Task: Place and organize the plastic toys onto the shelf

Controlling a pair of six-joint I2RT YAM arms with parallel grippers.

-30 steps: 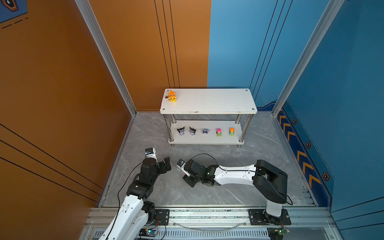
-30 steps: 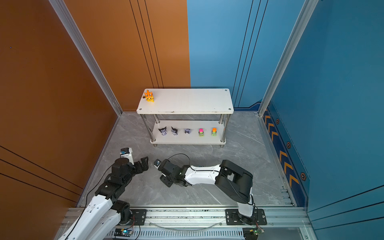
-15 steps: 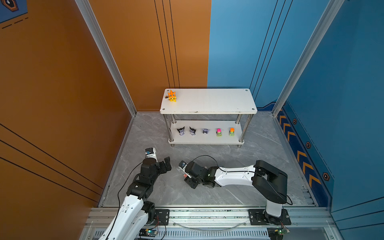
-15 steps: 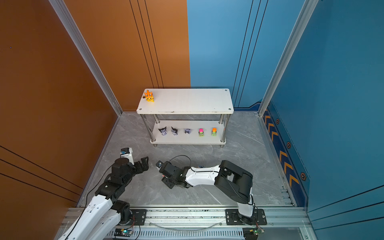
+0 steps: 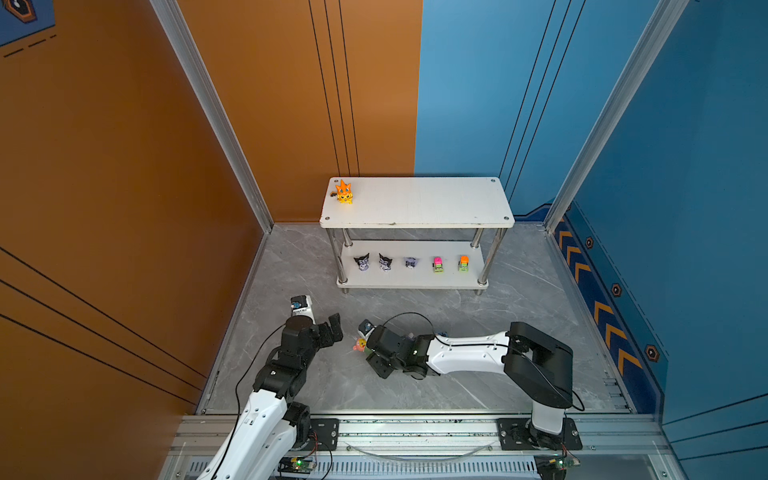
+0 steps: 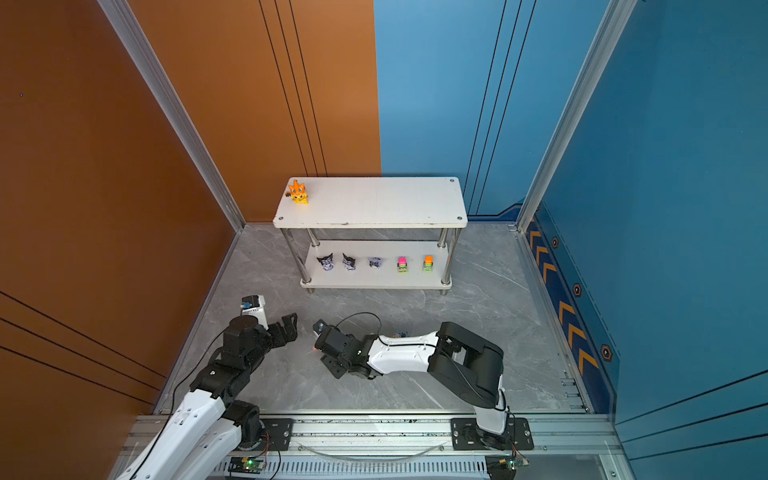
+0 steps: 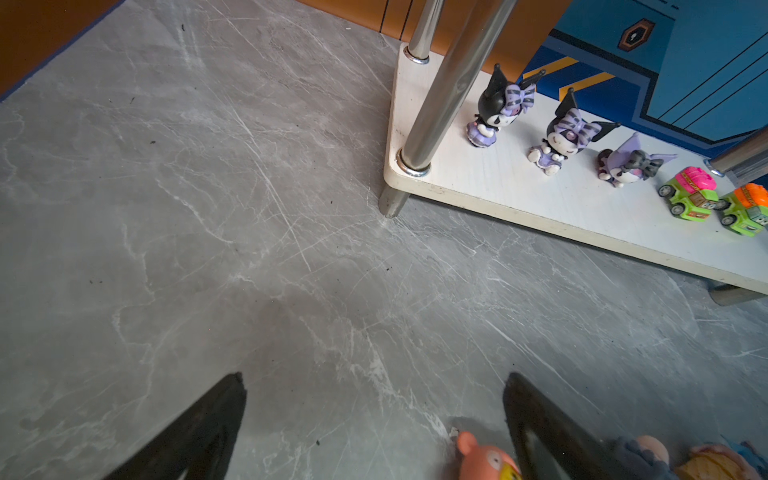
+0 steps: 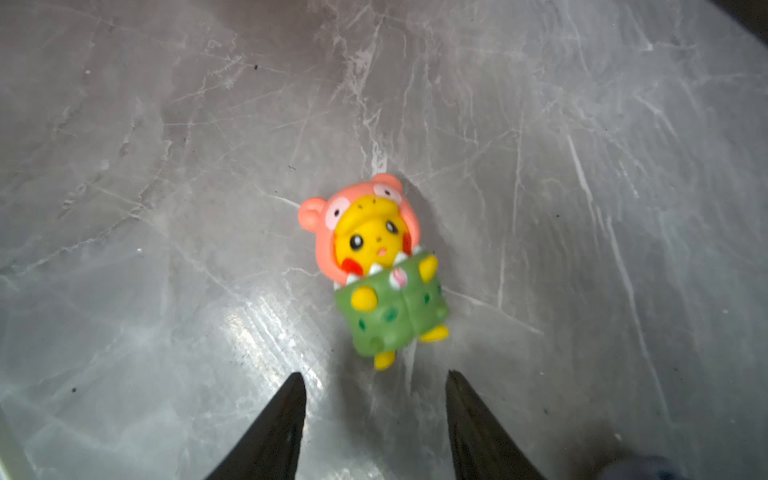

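1. Pink-hooded yellow plastic figurine point(image 8: 374, 257) lies face-up on grey marble floor point(image 8: 166, 166), just beyond right gripper point(image 8: 374, 374) tips; jaws spread, nothing between.
2. Left gripper point(image 7: 374, 377) at its 9 o'clock, spread wide, empty.
3. White two-tier chrome-post shelf point(image 5: 415, 203) at 12 o'clock, well apart; bare floor between.
4. Top board: orange spiky creature point(image 5: 344, 192) at 10 o'clock corner, rest bare.
5. Top views show figurine as pink speck; right wrist view shows green spotted body.

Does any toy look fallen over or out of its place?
The pink-hooded toy seems to lie on its back on the floor, ahead of the open right tool, not on the shelf. On the lower board, the third purple figurine seems tipped over.
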